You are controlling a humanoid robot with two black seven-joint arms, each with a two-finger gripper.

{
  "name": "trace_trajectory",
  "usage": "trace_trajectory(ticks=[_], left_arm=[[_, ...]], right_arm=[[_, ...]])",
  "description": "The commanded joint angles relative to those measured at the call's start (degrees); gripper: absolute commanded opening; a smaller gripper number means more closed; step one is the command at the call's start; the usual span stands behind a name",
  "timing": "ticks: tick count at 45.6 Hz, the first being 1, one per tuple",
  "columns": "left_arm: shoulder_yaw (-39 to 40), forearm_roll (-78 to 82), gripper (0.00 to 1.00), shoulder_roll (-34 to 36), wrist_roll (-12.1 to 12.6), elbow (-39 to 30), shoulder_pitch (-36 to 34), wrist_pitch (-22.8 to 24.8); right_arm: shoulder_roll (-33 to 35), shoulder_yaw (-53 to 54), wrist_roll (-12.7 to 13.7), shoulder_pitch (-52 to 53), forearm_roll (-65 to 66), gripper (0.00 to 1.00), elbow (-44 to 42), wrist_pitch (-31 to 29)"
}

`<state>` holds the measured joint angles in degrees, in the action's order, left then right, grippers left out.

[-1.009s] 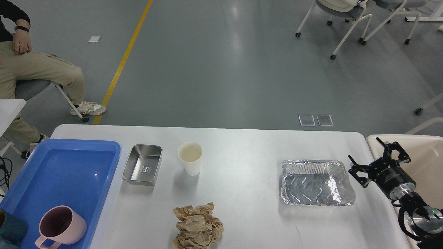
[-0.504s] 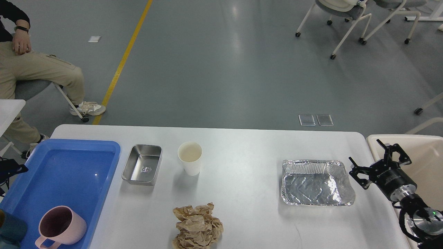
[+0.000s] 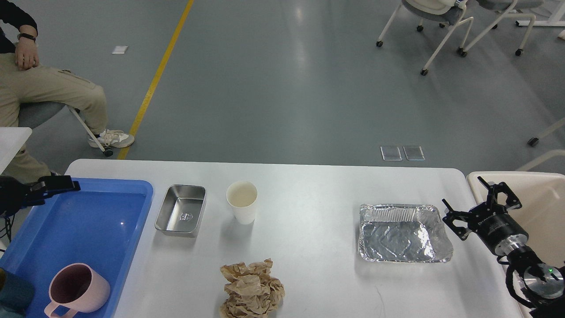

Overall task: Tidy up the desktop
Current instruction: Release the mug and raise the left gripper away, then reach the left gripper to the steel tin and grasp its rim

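Your right gripper (image 3: 481, 205) hangs spread beside the foil tray (image 3: 404, 232) on the counter (image 3: 309, 247); the left gripper is over the blue tub, its state you cannot tell.

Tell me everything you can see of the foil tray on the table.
The foil tray is a shallow rectangular pan of what looks like thin aluminium, silvery and shiny, with crinkled walls, a rolled rim and a wrinkled, dented floor. It looks empty. It sits flat and upright on the right part of the white desktop, its long side running left to right. Only the desktop touches it. The right gripper hovers open just past its right end, apart from it, in front of the cream bin.
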<state>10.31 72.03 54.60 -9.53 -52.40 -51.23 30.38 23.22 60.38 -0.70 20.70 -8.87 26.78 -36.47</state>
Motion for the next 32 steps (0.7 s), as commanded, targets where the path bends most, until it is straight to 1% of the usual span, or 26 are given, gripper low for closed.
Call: trace_trajectory(ticks=[1,8,11,16,18,21,23,32], left_arm=[[-1.43,7.41,0.97,-5.20,-0.14,0.55,-2.03,1.70],[-5.12,14.53,0.97,-12.40,0.30,3.53,-3.96,1.70],[-6.70,15.51,0.97,-15.39,-0.22,5.37,-5.02,1.43],[-11.09,15.68,0.97,-19.79,-0.31,8.28,-7.30,1.35],[-13.29,15.60,0.97,-21.28,-0.92,9.24,-8.53,1.17],[-16.28,15.51,0.97,-23.57,-2.68,10.74,-9.68,0.82],[-17.69,15.51,0.97,-25.15,-3.39,11.62,-10.03,0.56],[-19.28,15.51,0.96,-28.67,-3.65,13.99,-10.21,-0.23]], right_arm=[[0.07,0.00,0.00,0.31,-0.01,1.00,-0.06,0.00],[0.33,0.00,0.00,0.40,-0.01,1.00,-0.06,0.00],[0.33,0.00,0.00,0.31,-0.01,1.00,-0.06,0.00],[0.33,0.00,0.00,0.13,-0.01,1.00,-0.06,-0.09],[0.33,0.00,0.00,0.05,-0.01,1.00,-0.06,-0.09],[0.33,0.00,0.00,-0.04,-0.01,1.00,-0.06,-0.09],[0.33,0.00,0.00,-0.04,-0.01,1.00,-0.06,-0.09],[0.60,0.09,0.00,-0.39,-0.01,1.00,-0.15,-0.18]])
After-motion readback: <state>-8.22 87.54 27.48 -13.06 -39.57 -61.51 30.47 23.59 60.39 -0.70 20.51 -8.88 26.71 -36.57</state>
